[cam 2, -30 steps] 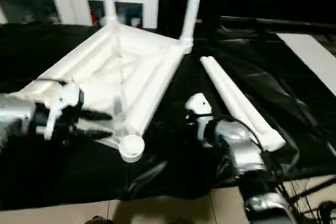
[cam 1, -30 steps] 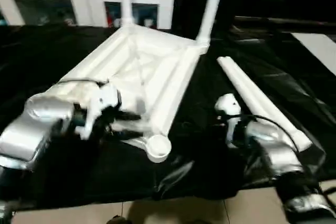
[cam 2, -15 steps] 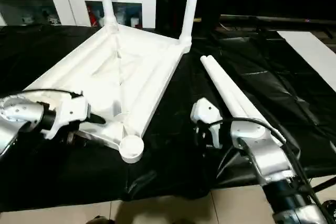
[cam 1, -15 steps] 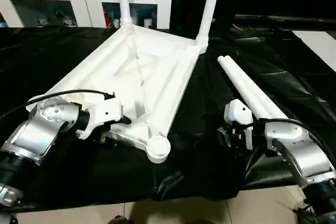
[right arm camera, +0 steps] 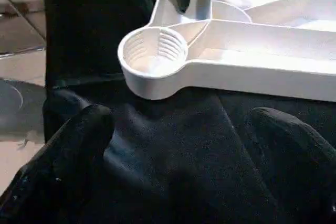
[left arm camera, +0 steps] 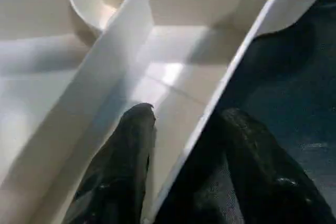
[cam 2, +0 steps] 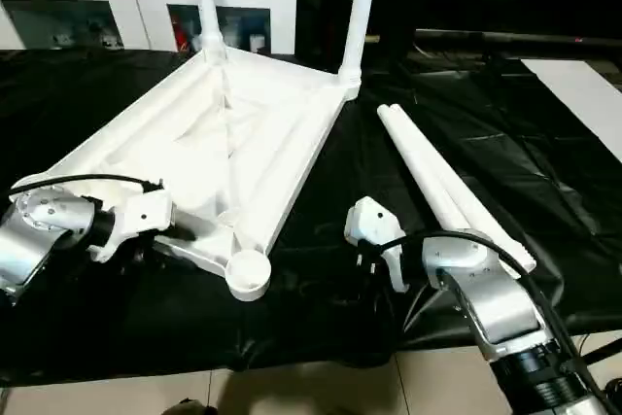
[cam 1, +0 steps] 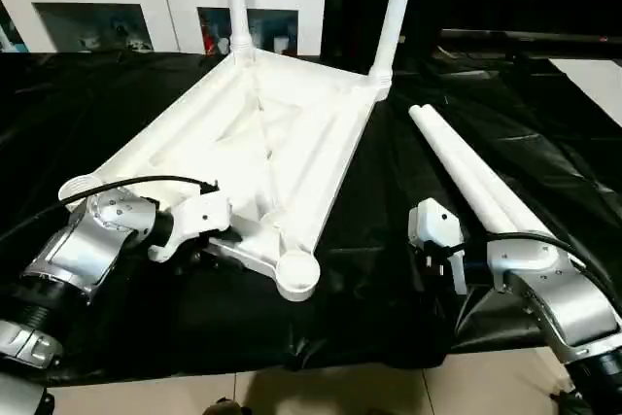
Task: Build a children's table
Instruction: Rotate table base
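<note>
writing: none readable | table top (cam 1: 262,143): white ribbed plastic, threaded round socket (right arm camera: 153,52) | left gripper (left arm camera: 184,145): straddling top's edge wall | right gripper (right arm camera: 178,145): fingers wide apart, over glossy black sheet (cam 1: 389,269)

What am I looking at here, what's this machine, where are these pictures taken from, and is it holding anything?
This is a two-armed humanoid robot putting together a children's table. Two pictures come from cameras in its head, looking down over its silver forearms; the other two come from a camera on each wrist.

On the black sheet lies the white table top, upside down, ribs showing. Two legs already stand upright in its far corners. Two spare legs lie side by side on the right. The near corner socket is empty.

The left gripper straddles the top's near edge wall, one finger inside, one outside; whether it grips firmly I cannot tell. The right gripper has its jaws wide open, holding nothing, and points at that empty socket.
</note>
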Controlling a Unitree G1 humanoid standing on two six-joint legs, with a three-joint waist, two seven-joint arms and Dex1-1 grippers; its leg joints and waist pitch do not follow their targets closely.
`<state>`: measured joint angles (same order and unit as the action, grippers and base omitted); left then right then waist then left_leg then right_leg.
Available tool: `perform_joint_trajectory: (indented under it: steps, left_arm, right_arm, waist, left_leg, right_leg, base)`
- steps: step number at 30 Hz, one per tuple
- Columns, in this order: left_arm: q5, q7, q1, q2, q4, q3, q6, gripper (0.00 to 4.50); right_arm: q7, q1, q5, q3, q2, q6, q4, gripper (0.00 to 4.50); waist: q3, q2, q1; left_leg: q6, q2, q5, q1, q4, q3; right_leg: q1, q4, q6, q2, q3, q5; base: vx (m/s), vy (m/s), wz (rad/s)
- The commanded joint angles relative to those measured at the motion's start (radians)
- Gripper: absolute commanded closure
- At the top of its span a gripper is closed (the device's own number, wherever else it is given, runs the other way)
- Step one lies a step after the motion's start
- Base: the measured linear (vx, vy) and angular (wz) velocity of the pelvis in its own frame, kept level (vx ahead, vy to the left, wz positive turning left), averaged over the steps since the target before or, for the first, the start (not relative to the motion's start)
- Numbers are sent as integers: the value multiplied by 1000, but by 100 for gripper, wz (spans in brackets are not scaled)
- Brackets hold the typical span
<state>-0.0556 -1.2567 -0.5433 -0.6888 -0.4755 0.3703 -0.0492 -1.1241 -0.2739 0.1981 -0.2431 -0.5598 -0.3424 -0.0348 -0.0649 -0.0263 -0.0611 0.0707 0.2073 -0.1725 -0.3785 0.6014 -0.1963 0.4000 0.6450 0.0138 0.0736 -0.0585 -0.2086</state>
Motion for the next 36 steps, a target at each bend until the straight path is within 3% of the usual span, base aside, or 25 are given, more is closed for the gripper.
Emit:
perform_joint_trajectory:
  steps: [1,2,3,9,14,15,19,24,26,30,34,36]
  left_arm:
    - [-16,8,-20,12,-21,8,15,251]
    - [-15,8,-24,17,-29,5,13,251]
    - [-15,8,-27,21,-34,3,10,289]
    - [4,-5,-24,29,-11,-1,-75,314]
    - [55,-37,25,20,113,-13,-234,354]
    - [61,-19,52,27,171,-16,-299,361]
    - [41,66,65,71,190,-32,-346,377]
    - [-27,237,65,148,163,-48,-369,385]
    - [-45,292,61,165,165,-48,-403,386]
    - [-76,402,65,202,211,-54,-509,386]
    - [-99,431,73,217,222,-51,-511,386]
    - [-110,445,70,217,214,-50,-497,387]
  right_arm:
    - [-6,-7,-3,-1,-13,-10,-21,0]
    - [-4,-7,-4,-1,-14,-12,-23,0]
    - [-2,-7,-5,-1,-15,-14,-25,0]
    - [16,-9,-25,-6,-14,-6,-17,0]
    - [32,-15,-27,-11,-12,-9,-17,0]
    - [35,-18,-29,-10,-10,-7,-12,0]
    - [39,-26,-38,-14,-11,-2,2,0]
    - [67,-42,-65,-16,-5,-3,26,0]
    - [77,-47,-73,-18,-6,-3,34,0]
    - [88,-61,-88,-24,-11,-1,53,0]
    - [99,-68,-98,-22,-10,-6,63,0]
    - [118,-71,-108,-18,-9,-6,68,0]
  waist:
    - [73,18,-3]
    - [74,17,-3]
    - [73,17,-3]
    - [72,14,-3]
    - [72,13,7]
    - [73,7,12]
    - [70,11,13]
    - [63,4,12]
    - [62,1,15]
    - [65,-2,23]
    - [64,-1,26]
    - [66,1,27]
  left_leg:
    - [6,27,-239,23,-69,19]
    - [4,27,-231,22,-68,19]
    - [2,27,-225,21,-68,19]
    - [3,27,-224,19,-68,18]
    - [-1,26,-210,14,-69,22]
    - [-4,27,-202,15,-68,20]
    - [-18,25,-205,20,-65,17]
    - [-3,24,-268,25,-66,18]
    - [-1,21,-265,17,-67,23]
    - [-5,18,-261,10,-65,27]
    - [-14,15,-258,8,-65,30]
    - [-14,15,-246,5,-66,32]
  right_leg:
    - [-45,-85,211,61,50,-144]
    - [-46,-84,215,61,50,-133]
    - [-46,-83,218,60,50,-124]
    - [-48,-82,222,63,50,-133]
    - [-53,-82,217,63,49,-143]
    - [-54,-79,223,61,49,-124]
    - [-48,-85,233,57,50,-131]
    - [-45,-103,181,60,50,-303]
    - [-48,-107,145,61,48,-364]
    - [-48,-111,120,58,43,-398]
    - [-45,-119,97,57,39,-429]
    - [-49,-115,105,56,37,-390]
  base:
    - [0,0,0]
    - [0,0,0]
    - [0,0,0]
    - [0,0,0]
    - [0,0,0]
    - [0,0,0]
    - [0,0,0]
    - [0,0,0]
    - [0,0,0]
    - [0,0,0]
    - [0,0,0]
    - [0,0,0]
